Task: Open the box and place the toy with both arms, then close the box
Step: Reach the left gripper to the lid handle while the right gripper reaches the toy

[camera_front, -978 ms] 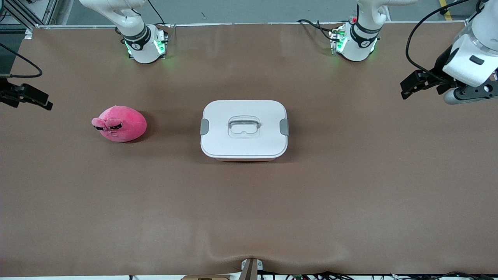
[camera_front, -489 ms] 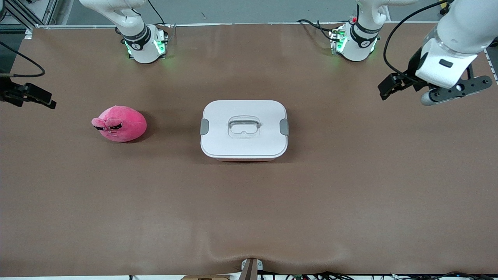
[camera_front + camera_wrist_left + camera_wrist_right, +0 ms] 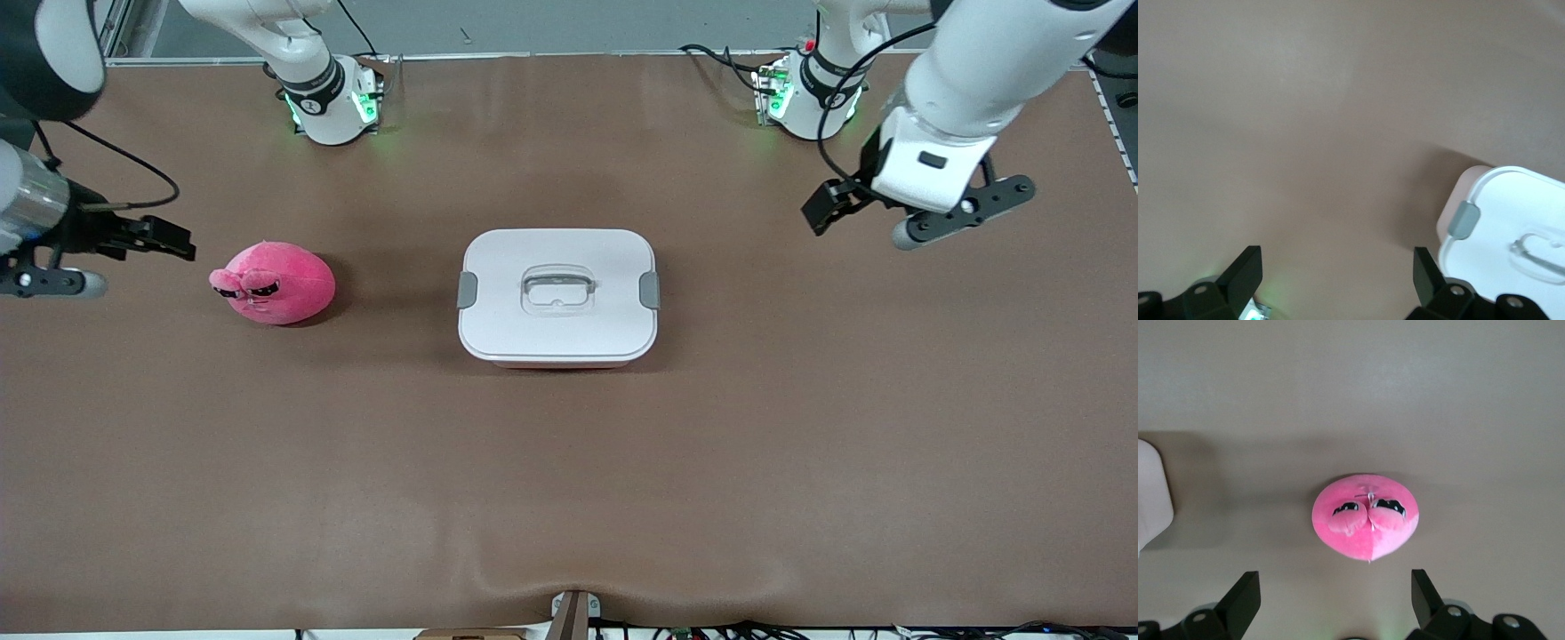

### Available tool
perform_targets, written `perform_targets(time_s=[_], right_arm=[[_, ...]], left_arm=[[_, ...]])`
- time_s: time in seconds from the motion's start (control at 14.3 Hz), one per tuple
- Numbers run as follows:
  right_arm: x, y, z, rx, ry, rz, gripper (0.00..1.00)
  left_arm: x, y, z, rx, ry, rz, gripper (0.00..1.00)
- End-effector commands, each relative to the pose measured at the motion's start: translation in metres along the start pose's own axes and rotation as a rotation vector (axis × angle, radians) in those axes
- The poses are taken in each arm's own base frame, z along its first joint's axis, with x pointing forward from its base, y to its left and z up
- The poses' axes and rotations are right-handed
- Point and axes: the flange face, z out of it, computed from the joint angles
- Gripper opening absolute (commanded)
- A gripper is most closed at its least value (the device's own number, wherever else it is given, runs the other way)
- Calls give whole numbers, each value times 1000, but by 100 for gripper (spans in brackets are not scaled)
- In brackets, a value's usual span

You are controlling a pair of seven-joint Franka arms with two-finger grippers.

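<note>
Front view. We take the box (image 3: 557, 297) as landmark: it sits at the middle of the table (image 3: 569, 498), white lid (image 3: 557, 258) on, a grey clip (image 3: 467, 290) at each short end and a clear handle (image 3: 556, 289) sunk in the lid's centre. The toy (image 3: 274, 282) lies well apart from the box, toward the right arm's end of the table, about level with it. The left gripper (image 3: 822, 209) hangs over bare table toward the left arm's end, well apart from the box; the right gripper (image 3: 169, 238) hangs over the table just past the toy, on the side away from the box. Neither touches anything.

Left wrist view. We see one end of the box (image 3: 1501, 230) with its clip (image 3: 1464, 220) (still seated, as far as we can judge). The left gripper (image 3: 1337, 277) has its fingers (image 3: 1245, 270) spread wide and holds nothing.

Right wrist view. The toy (image 3: 1365, 516) lies in line with the gap of the right gripper (image 3: 1335, 593), eyes up; the fingers (image 3: 1243, 595) are wide apart and empty. A corner of the box (image 3: 1153, 499) shows at the frame edge.

Step in hand, in our judgement: the approach, with opening not yet begun. The next move calls for the left gripper to reach the clip nearest it and release it, while the right gripper descends around the soft toy.
</note>
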Motion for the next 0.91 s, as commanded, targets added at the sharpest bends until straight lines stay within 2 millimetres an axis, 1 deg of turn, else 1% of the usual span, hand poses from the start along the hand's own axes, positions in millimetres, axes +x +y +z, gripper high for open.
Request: perform_targets(time_s=[0.0,0.14,0.21,0.35,0.42,0.56,0.63,0.77,0.84], right_arm=[[-5,4,35,9,-7,-3,100],[-5,6,56,11,-20,-29,100],[-5,7,73,11,-17,-54,100],[-6,6,99,10,-22,-84,100],[-8,6,108,10,-26,-86,100],[-11,3,120,8,-45,-90,100],[-14,4,132,3,-45,-94,98],[-20,7,157,3,-33,-87,97],[-22,7,166,3,-31,-85,92]], left_arm=[[-14,31,7,-21,0,-81,100],[-27,57,21,-21,-7,-142,100],[-37,74,29,-26,-9,-175,100],[-50,102,45,-43,-10,-277,100],[-57,115,55,-36,1,-306,100],[-69,137,77,8,51,-338,100],[-75,148,88,13,48,-375,100],[-83,168,113,22,64,-474,100],[-94,182,126,20,81,-507,100]])
